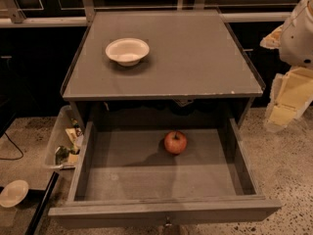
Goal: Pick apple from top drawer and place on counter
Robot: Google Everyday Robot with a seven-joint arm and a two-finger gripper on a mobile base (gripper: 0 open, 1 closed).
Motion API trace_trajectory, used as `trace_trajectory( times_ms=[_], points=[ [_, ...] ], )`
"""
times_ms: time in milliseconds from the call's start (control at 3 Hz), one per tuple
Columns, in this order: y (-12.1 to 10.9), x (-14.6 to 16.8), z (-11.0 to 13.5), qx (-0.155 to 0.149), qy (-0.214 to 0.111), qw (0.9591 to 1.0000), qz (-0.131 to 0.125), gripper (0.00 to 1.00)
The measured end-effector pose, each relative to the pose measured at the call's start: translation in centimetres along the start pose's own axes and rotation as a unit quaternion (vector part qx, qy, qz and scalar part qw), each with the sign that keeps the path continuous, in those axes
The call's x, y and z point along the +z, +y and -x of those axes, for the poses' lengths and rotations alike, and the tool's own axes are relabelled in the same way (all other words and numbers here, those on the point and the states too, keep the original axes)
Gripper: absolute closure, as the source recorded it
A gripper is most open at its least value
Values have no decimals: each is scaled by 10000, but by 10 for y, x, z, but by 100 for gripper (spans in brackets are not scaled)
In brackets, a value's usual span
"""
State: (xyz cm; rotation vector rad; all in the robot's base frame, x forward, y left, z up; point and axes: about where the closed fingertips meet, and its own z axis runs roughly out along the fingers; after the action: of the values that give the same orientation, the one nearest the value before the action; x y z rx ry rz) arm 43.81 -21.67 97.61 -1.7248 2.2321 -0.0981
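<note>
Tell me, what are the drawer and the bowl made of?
The drawer looks like painted wood: matte grey, board sides. The bowl looks like paper or foam, maybe: thin, dull white. The gripper hangs at the right edge, beside the counter.

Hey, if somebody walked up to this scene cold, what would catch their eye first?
The red apple lies alone on the floor of the pulled-open top drawer, near its middle and toward the back. Above it, a white bowl stands on the left part of the counter. The gripper hangs at the right edge, beside the cabinet and outside the drawer.
</note>
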Motion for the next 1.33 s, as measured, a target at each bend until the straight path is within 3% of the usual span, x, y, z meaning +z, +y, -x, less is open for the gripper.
trace_trajectory(
  times_ms=[667, 1333],
  points=[
    [2, 11, -1, 18, -143, 9999, 35, 0],
    [16, 77, 0, -10, -653, 9971, 383, 0]
  ],
)
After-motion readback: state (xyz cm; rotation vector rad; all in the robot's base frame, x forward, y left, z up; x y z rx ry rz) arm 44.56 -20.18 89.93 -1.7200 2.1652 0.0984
